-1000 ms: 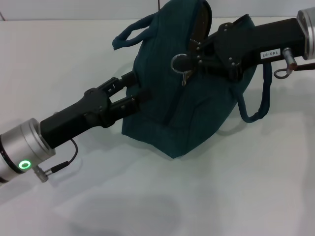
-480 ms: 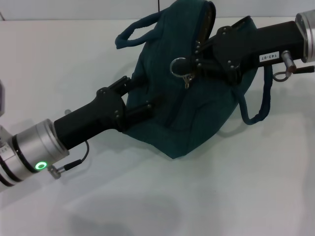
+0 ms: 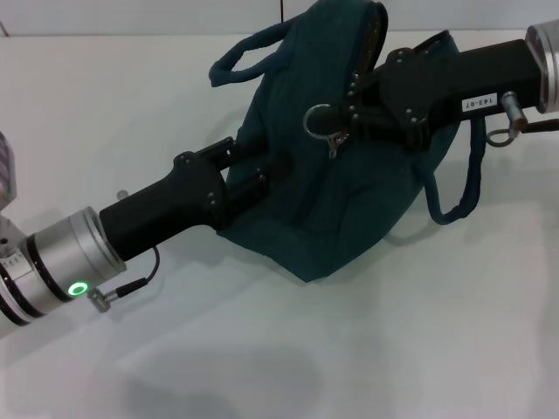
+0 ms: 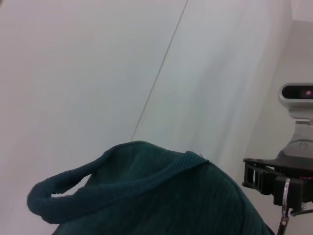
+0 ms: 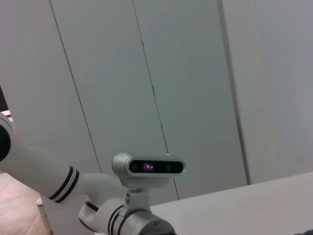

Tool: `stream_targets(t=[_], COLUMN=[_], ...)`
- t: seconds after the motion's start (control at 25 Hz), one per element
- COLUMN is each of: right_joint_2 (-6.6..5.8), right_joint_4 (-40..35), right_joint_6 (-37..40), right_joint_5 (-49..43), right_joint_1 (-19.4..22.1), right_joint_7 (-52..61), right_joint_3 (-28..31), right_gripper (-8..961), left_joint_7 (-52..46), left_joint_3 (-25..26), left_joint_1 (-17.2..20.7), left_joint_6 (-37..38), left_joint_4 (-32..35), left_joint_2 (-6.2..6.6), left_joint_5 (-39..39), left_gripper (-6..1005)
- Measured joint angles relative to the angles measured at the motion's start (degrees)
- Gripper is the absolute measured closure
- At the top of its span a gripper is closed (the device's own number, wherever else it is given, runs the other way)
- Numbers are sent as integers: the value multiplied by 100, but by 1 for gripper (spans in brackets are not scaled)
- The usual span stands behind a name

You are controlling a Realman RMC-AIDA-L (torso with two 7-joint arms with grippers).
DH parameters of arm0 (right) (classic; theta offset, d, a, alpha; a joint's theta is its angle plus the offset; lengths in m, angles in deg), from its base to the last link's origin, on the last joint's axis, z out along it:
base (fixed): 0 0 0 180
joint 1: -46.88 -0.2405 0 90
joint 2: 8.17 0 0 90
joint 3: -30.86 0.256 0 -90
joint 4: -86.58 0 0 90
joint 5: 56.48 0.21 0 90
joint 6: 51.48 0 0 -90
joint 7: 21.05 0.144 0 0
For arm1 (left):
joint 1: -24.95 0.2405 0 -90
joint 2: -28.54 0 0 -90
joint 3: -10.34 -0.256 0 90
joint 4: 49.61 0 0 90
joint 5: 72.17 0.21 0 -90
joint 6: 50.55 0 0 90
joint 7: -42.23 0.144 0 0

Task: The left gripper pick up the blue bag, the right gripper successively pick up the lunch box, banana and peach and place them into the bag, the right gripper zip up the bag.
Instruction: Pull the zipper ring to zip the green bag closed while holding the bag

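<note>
A: Where does the blue bag (image 3: 341, 166) sit?

B: On the white bench (image 3: 367, 349), toward the far middle, leaning over. One strap handle (image 3: 249, 54) arches up on its left side; another handle (image 3: 463, 175) loops down on its right.

A: And the left end effector (image 3: 262, 170)?

B: It reaches in from the lower left, its two fingers spread one above the other with their tips against the bag's left side. Whether they actually pinch any fabric, I cannot tell. A green ring light (image 3: 79, 288) glows on the silver arm segment.

A: The right end effector (image 3: 336, 118)?

B: It comes in from the upper right, over the bag's top, pressed together on the metal ring zipper pull (image 3: 320, 120).

A: Any writing?

B: A small white label (image 3: 479, 101) on the right arm, reading roughly "143-07", upside down. The left wrist view shows the bag's ribbed fabric and a handle.
</note>
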Motion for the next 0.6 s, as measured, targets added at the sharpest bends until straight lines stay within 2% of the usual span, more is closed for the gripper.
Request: stream_targets(t=[0.28, 0.48, 0.6], right_joint_2=[0, 0, 0], right_joint_4=[0, 0, 52], right_joint_6=[-27, -39, -41], right_joint_5=[0, 0, 31], right_joint_1=[11, 15, 26], right_joint_7=[0, -1, 6], right_joint_3=[0, 38, 71], right_gripper=[919, 919, 918], left_joint_7=[7, 9, 11], left_joint_3=[42, 43, 22], left_joint_1=[5, -1, -1], left_joint_6=[0, 20, 31], left_joint_4=[-3, -3, -3], left_joint_2=[-5, -13, -14], left_joint_5=[-14, -15, -15], left_gripper=[527, 739, 780])
